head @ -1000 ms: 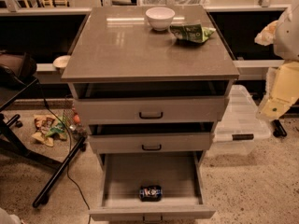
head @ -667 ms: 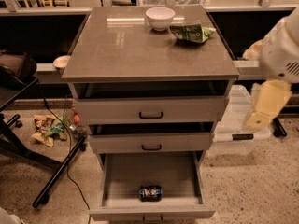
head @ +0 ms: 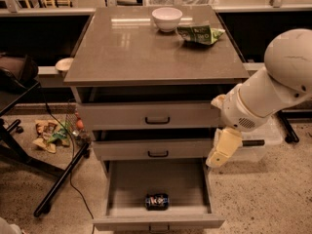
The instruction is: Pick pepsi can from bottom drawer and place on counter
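Observation:
The pepsi can [head: 157, 201] lies on its side near the front of the open bottom drawer [head: 122, 184], which is pulled far out. The counter [head: 131, 52] is the glossy grey-brown top of the cabinet. My gripper [head: 222, 149] hangs from the white arm [head: 273, 89] at the right of the cabinet, level with the middle drawer, above and to the right of the can and apart from it.
A white bowl [head: 166, 18] and a green snack bag [head: 199, 33] sit at the back of the counter. The two upper drawers are slightly open. A clear plastic bin [head: 263, 140] stands right of the cabinet. A black stand's legs and litter [head: 48, 134] lie on the floor at left.
The arm has swung in from the right edge toward the cabinet and lowered, bringing the gripper beside the middle drawer. The can and drawers have not moved.

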### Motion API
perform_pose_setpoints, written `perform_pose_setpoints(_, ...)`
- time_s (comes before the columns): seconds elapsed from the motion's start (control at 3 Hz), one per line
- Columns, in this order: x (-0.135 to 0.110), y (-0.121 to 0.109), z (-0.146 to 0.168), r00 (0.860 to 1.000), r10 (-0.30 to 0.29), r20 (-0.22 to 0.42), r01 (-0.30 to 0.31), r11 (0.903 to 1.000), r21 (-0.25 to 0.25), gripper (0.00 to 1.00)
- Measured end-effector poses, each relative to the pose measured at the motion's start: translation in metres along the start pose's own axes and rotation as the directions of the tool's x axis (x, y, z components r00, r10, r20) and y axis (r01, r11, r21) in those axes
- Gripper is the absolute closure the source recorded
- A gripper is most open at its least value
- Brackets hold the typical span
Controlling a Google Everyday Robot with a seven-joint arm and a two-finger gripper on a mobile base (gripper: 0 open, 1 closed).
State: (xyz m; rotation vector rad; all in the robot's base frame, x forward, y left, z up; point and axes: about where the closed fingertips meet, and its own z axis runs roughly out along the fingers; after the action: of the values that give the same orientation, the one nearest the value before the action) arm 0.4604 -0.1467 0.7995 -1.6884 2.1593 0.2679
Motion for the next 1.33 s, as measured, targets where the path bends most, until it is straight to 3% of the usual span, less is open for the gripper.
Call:
perform_pose_setpoints(0.33, 0.0, 0.0, 0.0, 1.0, 0.0, 0.0, 0.0, 1.0, 0.0, 0.0)
perform_pose_setpoints(0.67, 0.005, 0.001, 0.031, 1.0, 0.001, -0.008, -0.001, 0.9999, -0.016, 0.0)
perform_pose_setpoints(1.33, 0.037, 0.007, 0.172, 0.999, 0.021, 0.024, -0.02, 0.9971, -0.073, 0.0)
